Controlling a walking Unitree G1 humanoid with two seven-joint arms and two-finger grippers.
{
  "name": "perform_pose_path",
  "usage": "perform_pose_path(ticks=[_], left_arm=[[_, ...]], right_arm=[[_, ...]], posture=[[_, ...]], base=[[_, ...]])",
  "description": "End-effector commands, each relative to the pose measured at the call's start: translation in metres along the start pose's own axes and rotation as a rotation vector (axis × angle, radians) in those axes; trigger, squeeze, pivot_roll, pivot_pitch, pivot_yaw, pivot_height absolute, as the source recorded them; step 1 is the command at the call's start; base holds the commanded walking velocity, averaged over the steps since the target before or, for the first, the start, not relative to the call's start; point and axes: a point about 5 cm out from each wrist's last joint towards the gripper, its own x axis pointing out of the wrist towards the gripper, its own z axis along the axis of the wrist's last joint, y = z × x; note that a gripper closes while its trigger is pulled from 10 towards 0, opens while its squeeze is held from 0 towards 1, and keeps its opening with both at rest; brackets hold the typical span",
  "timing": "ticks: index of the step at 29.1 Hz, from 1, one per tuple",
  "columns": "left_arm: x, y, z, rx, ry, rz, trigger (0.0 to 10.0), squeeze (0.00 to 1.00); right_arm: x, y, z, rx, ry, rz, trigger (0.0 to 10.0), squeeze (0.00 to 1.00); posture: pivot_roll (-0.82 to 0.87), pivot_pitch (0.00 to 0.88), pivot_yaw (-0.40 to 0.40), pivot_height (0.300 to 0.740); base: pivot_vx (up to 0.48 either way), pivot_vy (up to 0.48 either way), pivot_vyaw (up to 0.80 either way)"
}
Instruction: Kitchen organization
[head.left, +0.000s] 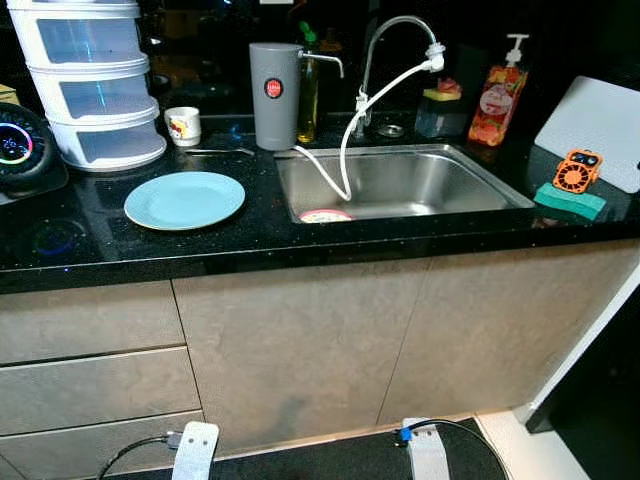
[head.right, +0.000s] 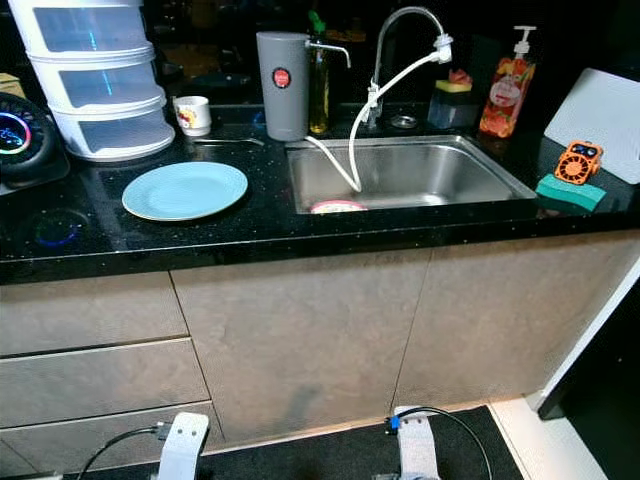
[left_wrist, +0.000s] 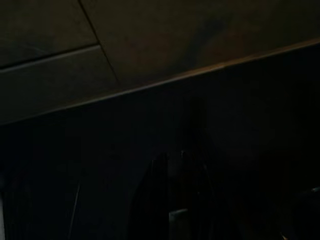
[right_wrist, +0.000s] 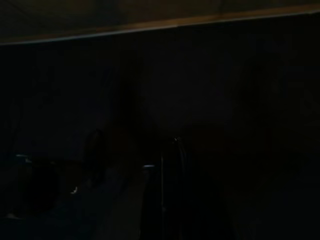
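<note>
While both arms hang idle below the countertop (head.left: 250, 240), near the cabinet fronts, the left gripper (left_wrist: 172, 200) and the right gripper (right_wrist: 165, 195) are seen only as dark shapes in their wrist views, and whether their fingers are apart or together cannot be told. One steel sink (head.left: 480, 195) is set into the black countertop, and everything else is placed from it. One light blue plate (head.left: 184, 199) lies flat just to the left of the sink, and one small pink dish (head.left: 325, 215) lies inside it at the front edge. One grey canister (head.left: 274, 95) stands behind the sink's left corner, with one mug (head.left: 183, 125) and one three-tier white container stack (head.left: 90, 80) further left. One curved tap (head.left: 395, 60) with one white hose (head.left: 345, 150) rises behind the sink. One pump bottle (head.left: 497, 100) stands behind its right corner, and to its right one green sponge (head.left: 568, 202) carries one orange gadget (head.left: 577, 170).
</note>
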Motion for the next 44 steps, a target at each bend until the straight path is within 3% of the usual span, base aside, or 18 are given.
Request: perform_pose_path(ticks=[1, 3, 4, 7, 10, 14, 15, 16, 17, 19, 22, 23, 26, 27, 29, 32, 44], left_arm=[[-0.004, 0.002, -0.016, -0.006, 0.053, 0.009, 10.0, 0.0], [-0.004, 0.002, -0.02, -0.016, 0.069, 0.004, 10.0, 0.0], [-0.005, 0.001, -0.023, -0.039, 0.081, 0.002, 10.0, 0.0], [-0.005, 0.004, -0.024, -0.066, 0.077, 0.012, 10.0, 0.0], [-0.005, 0.007, -0.024, -0.109, 0.091, 0.028, 10.0, 0.0], [-0.004, 0.007, -0.023, -0.023, 0.116, 0.019, 10.0, 0.0], [0.001, 0.008, -0.008, 0.006, 0.038, 0.049, 10.0, 0.0], [0.003, 0.007, 0.005, -0.047, -0.029, 0.054, 10.0, 0.0], [0.005, 0.007, 0.011, -0.08, -0.061, 0.063, 10.0, 0.0], [0.005, 0.007, 0.011, -0.08, -0.061, 0.063, 10.0, 0.0], [0.002, 0.007, -0.002, -0.098, -0.004, 0.082, 10.0, 0.0], [-0.004, 0.012, -0.021, -0.152, 0.074, 0.14, 10.0, 0.0], [-0.008, 0.019, -0.032, -0.222, 0.11, 0.202, 10.0, 0.0], [-0.008, 0.017, -0.032, -0.227, 0.108, 0.187, 10.0, 0.0], [-0.005, 0.009, -0.027, -0.188, 0.083, 0.126, 10.0, 0.0], [-0.003, 0.004, -0.024, -0.171, 0.076, 0.109, 10.0, 0.0], [-0.001, -0.005, -0.024, -0.066, 0.129, 0.097, 10.0, 0.0]], right_arm=[[0.0, 0.0, 0.0, 0.015, -0.02, 0.014, 10.0, 0.0], [0.0, 0.001, 0.0, 0.015, -0.024, 0.027, 10.0, 0.0], [0.0, 0.002, -0.002, -0.028, -0.018, 0.048, 10.0, 0.0], [0.0, 0.001, 0.002, 0.024, -0.033, 0.052, 10.0, 0.0], [0.001, 0.004, 0.005, -0.006, -0.038, 0.07, 10.0, 0.0], [0.001, 0.001, 0.007, -0.07, -0.046, 0.021, 10.0, 0.0], [0.001, -0.004, 0.01, -0.047, -0.044, -0.048, 10.0, 0.0], [0.001, -0.008, 0.011, 0.0, -0.05, -0.087, 10.0, 0.0], [0.001, -0.011, 0.01, 0.043, -0.044, -0.107, 10.0, 0.0], [0.001, -0.011, 0.01, 0.043, -0.044, -0.107, 10.0, 0.0], [-0.001, -0.013, -0.001, 0.027, -0.008, -0.114, 10.0, 0.0], [-0.001, -0.01, -0.009, -0.032, 0.018, -0.087, 10.0, 0.0], [-0.001, -0.008, -0.011, -0.031, 0.016, -0.082, 10.0, 0.0], [-0.001, -0.009, -0.011, 0.02, 0.006, -0.099, 10.0, 0.0], [-0.002, -0.013, -0.009, 0.136, -0.013, -0.138, 10.0, 0.0], [-0.001, -0.016, -0.006, 0.196, -0.024, -0.162, 10.0, 0.0], [-0.001, -0.013, -0.009, 0.146, 0.0, -0.159, 10.0, 0.0]], posture=[[-0.04, 0.0, -0.037, 0.74], [-0.04, 0.0, -0.037, 0.74], [-0.04, 0.0, -0.031, 0.74], [-0.04, 0.003, -0.028, 0.74], [-0.04, 0.01, -0.026, 0.74], [-0.04, 0.009, -0.024, 0.74], [-0.04, 0.015, -0.02, 0.74], [-0.04, 0.015, -0.02, 0.74], [-0.04, 0.015, -0.02, 0.74], [-0.04, 0.015, -0.02, 0.74], [-0.04, 0.019, -0.018, 0.74], [-0.05, 0.021, -0.005, 0.74], [-0.05, 0.021, -0.005, 0.74], [-0.05, 0.021, -0.005, 0.74], [-0.05, 0.017, 0.002, 0.74], [-0.05, 0.02, -0.006, 0.74], [-0.04, 0.018, -0.022, 0.74]], base=[[0.0, 0.0, 0.0], [0.0, 0.0, 0.0], [0.0, 0.0, 0.0], [0.0, 0.0, 0.0], [0.0, 0.0, 0.0], [0.0, 0.0, 0.0], [0.0, 0.0, 0.0], [0.0, 0.0, 0.0], [0.0, 0.0, 0.0], [0.0, 0.0, 0.0], [0.0, 0.0, 0.0], [0.0, 0.0, 0.0], [0.0, 0.0, 0.0], [0.0, 0.0, 0.0], [0.0, 0.0, 0.0], [0.0, 0.0, 0.0], [0.0, 0.0, 0.0]])
